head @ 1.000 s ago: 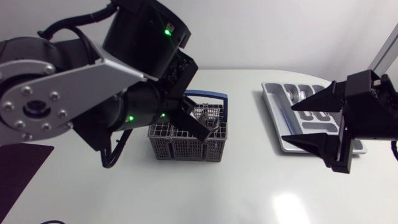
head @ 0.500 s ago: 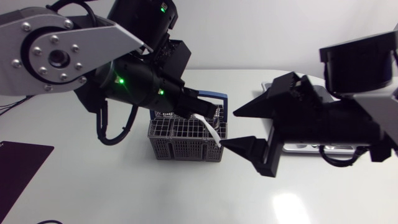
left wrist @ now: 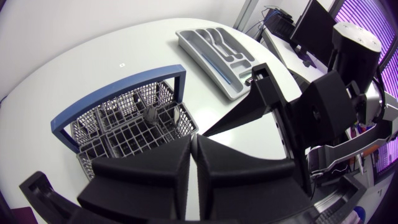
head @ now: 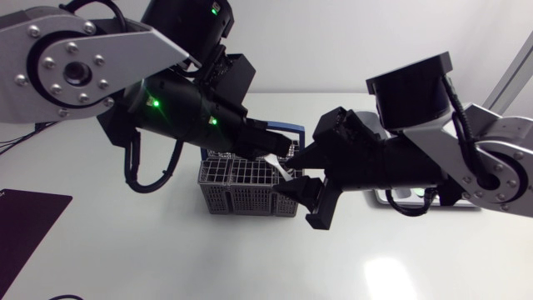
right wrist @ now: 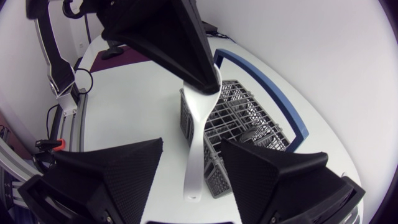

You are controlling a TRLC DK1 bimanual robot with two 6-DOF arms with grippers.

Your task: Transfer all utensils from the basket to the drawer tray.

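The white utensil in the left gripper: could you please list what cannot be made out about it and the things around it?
White utensil: in the right wrist view, the end inside the left gripper is hidden, so its kind is unclear; the left wrist view shows only a thin sliver of it.
Basket: contents too small to identify in any view.
Drawer tray: mostly covered by the right arm in the head view.

- Bright, even overhead light; white tabletop [head: 166, 258] shows one soft glare patch, head view.
- Shadows under arms faint, diffuse.
- Green indicator lights glow on left arm [head: 179, 112].
- Wrist views: tabletop edge bows strongly.
- White utensil [right wrist: 200, 134] stands bright against matte black left claw [right wrist: 205, 84].
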